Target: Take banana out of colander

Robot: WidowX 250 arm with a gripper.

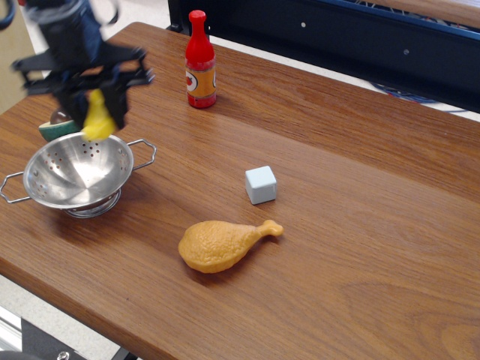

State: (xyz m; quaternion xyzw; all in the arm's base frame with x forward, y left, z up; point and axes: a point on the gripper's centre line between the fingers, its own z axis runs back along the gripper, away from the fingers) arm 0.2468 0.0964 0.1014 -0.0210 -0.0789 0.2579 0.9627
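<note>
My gripper (96, 112) hangs above the far rim of the colander, blurred by motion. It is shut on the yellow banana (97, 120), which hangs between the black fingers, clear of the bowl. The steel colander (52, 176) stands on the table at the left with its two wire handles and nothing inside.
A green avocado half (54, 126) lies just behind the colander. A red sauce bottle (200, 61) stands at the back. A white cube (260, 184) sits mid-table. An orange chicken drumstick (221, 244) lies in front of it. The table's near edge runs close to the colander.
</note>
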